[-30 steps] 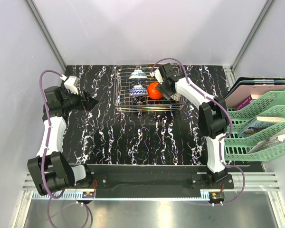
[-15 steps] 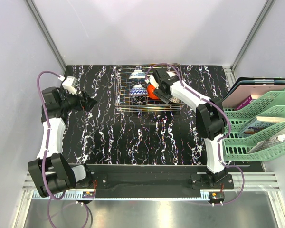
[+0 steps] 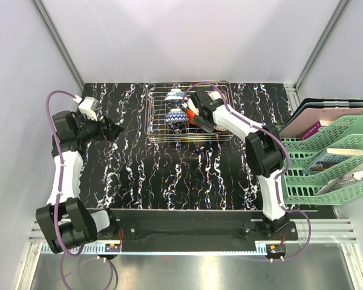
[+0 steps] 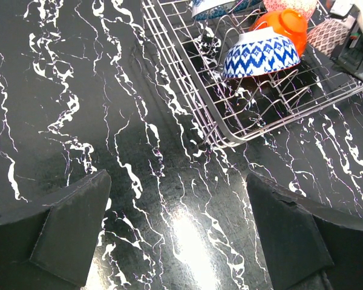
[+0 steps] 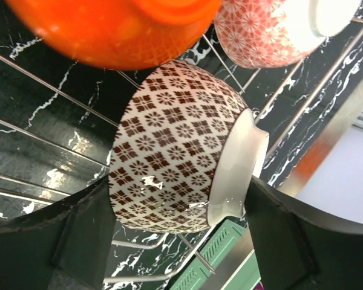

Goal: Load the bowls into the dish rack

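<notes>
Left pincer: left gripper [image 4: 181,241] spread wide and holding nothing, above the black white-veined marble table [image 4: 78,109], left of the rack.
Rack: shallow silvery wire dish rack [image 4: 221,124] at the far middle of the table.
Rack, left part: blue-and-white zigzag bowl [image 4: 260,54] upside down on the wires; a second blue-patterned bowl [image 3: 175,95] behind it.
Rack, right part: glossy orange bowl [image 5: 109,30], red floral bowl [image 5: 260,30], and brown-and-white patterned bowl [image 5: 175,151] tipped on its side.
Right pincer: right gripper [image 5: 178,199] straddles the brown bowl, a pad on each flank; whether they press it, I cannot tell.
Far right: green plastic stacked trays [image 3: 333,163].
</notes>
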`<action>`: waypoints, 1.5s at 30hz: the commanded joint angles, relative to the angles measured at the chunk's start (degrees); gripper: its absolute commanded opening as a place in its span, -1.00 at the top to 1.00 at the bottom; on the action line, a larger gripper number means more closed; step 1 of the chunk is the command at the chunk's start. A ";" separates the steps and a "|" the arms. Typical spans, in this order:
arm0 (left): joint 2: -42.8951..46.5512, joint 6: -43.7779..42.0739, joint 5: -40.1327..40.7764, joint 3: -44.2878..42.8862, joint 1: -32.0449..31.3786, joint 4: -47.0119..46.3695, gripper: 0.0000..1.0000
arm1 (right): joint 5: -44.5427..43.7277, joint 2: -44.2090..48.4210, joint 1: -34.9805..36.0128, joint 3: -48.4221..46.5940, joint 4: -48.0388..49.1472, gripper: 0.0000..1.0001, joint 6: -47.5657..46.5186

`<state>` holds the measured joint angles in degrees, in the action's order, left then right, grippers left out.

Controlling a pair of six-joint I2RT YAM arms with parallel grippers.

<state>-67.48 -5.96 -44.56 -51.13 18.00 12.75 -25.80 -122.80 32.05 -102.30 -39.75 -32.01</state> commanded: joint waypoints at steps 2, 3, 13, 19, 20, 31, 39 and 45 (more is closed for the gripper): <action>2.00 -0.90 -1.59 -1.16 0.54 -2.47 -0.98 | 5.76 -2.44 1.26 1.31 -3.85 -0.76 3.01; 2.00 -0.99 -1.67 -1.25 0.55 -2.30 -0.98 | 5.76 -2.44 1.34 1.32 -3.93 -0.79 3.09; 1.92 -0.90 -1.85 -1.95 0.90 -1.86 -0.98 | 9.10 -1.65 1.70 2.72 -4.99 -0.99 3.01; 2.18 -0.55 -2.03 -2.74 0.99 -1.33 -0.98 | 12.17 -1.74 1.70 2.37 -6.83 -1.00 3.36; 2.27 -0.63 -1.94 -2.83 0.99 -1.24 -0.98 | 12.44 -1.82 1.70 1.93 -7.18 -0.99 3.44; 3.50 -0.90 -1.85 -3.97 1.42 -0.10 -0.98 | 19.47 -2.44 1.70 -1.32 -13.25 -0.99 4.41; 4.29 -0.81 -2.29 -4.15 1.86 0.43 -0.98 | 18.96 -3.84 1.70 -2.11 -13.26 -0.99 6.51; 4.29 -0.81 -2.12 -4.06 2.04 0.60 -0.98 | 17.62 -3.50 1.61 -2.38 -10.97 -0.99 8.19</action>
<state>-64.86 -6.02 -45.10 -53.01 19.57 14.52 -20.62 -124.29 32.47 -104.57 -43.38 -30.09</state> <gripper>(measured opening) 0.987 1.000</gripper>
